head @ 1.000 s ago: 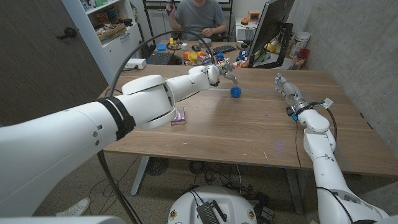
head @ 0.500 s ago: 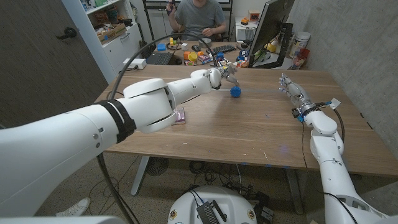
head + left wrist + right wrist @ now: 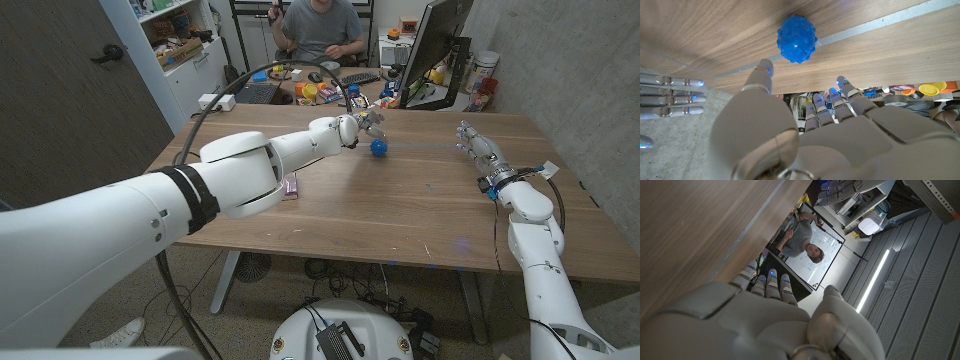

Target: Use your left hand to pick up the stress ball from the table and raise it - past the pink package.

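The left hand (image 3: 362,124) hovers just beside the one blue ball (image 3: 379,147) with its fingers (image 3: 763,70) spread – holding nothing, not touching it. The ball rests on the table (image 3: 400,210), toward the far edge. One pink package (image 3: 291,186) lies partly hidden under the outstretched left arm. The right hand (image 3: 478,146) has straight fingers held apart – empty – near the table's right side.

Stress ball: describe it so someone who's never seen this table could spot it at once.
Start at the wooden table and follow the long white left arm toward the far edge. Just on the near side of the left robot hand, whose fingers are spread and not yet touching it, sits the stress ball. It is a small, round, bright blue ball covered in bumps, unlike the flat pink package lying under the arm.
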